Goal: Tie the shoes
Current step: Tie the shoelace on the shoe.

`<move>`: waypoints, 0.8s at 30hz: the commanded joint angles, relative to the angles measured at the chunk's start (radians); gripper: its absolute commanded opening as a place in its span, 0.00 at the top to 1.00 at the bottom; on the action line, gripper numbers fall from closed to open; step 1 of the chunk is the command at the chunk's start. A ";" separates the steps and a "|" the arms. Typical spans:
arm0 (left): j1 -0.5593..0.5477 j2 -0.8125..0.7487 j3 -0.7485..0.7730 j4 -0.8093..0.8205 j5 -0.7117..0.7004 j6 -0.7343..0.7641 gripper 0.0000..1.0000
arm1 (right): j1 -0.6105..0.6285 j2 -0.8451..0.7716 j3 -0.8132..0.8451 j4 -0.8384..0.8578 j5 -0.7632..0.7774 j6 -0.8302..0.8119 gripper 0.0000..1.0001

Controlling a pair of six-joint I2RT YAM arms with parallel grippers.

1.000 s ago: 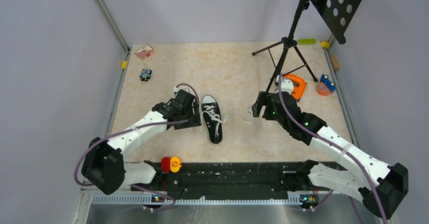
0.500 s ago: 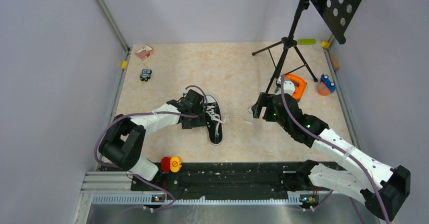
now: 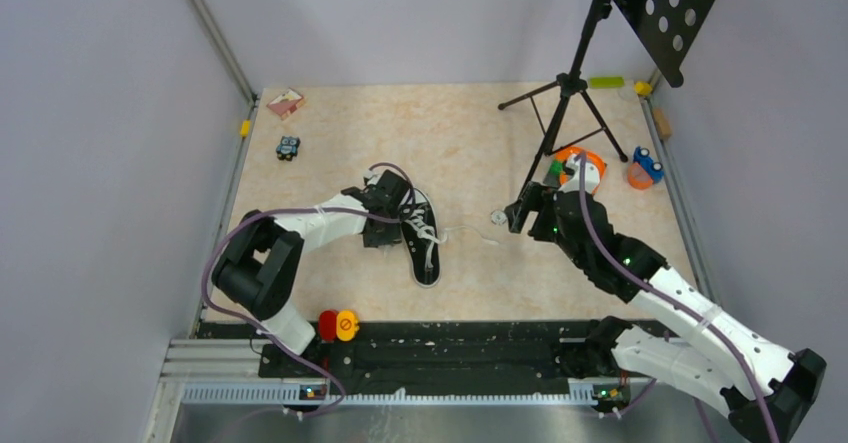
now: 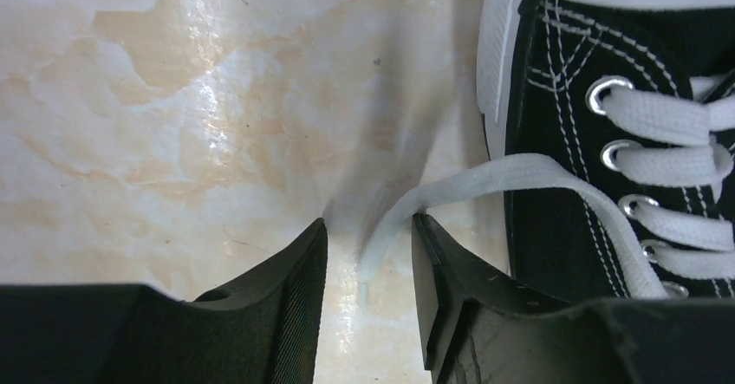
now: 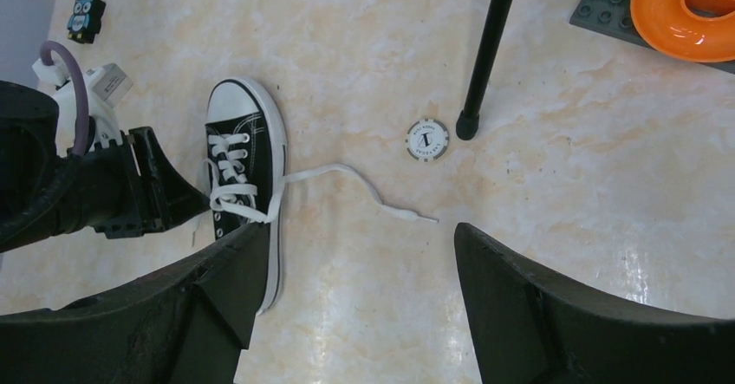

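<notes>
Chip (image 5: pixel 427 139) right of shoe: dark print, too small to read.
Shoe (image 3: pixel 424 243) mid-table, long axis near-far, white toe cap far, heel near.
Table (image 3: pixel 450 133): beige marbled, glossy. Pale lilac walls. Tripod (image 3: pixel 570 83) far right.
My left gripper (image 4: pixel 370 224) at shoe's left flank, jaws part-open, straddling left lace (image 4: pixel 485 180) end, not pinching.
My right gripper (image 5: pixel 360 228) wide open, empty, over right lace (image 5: pixel 355 180) end.
</notes>
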 commanded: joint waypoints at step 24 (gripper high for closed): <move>0.023 -0.259 -0.006 -0.122 -0.016 -0.003 1.00 | 0.079 0.419 0.074 -0.086 0.062 0.607 0.16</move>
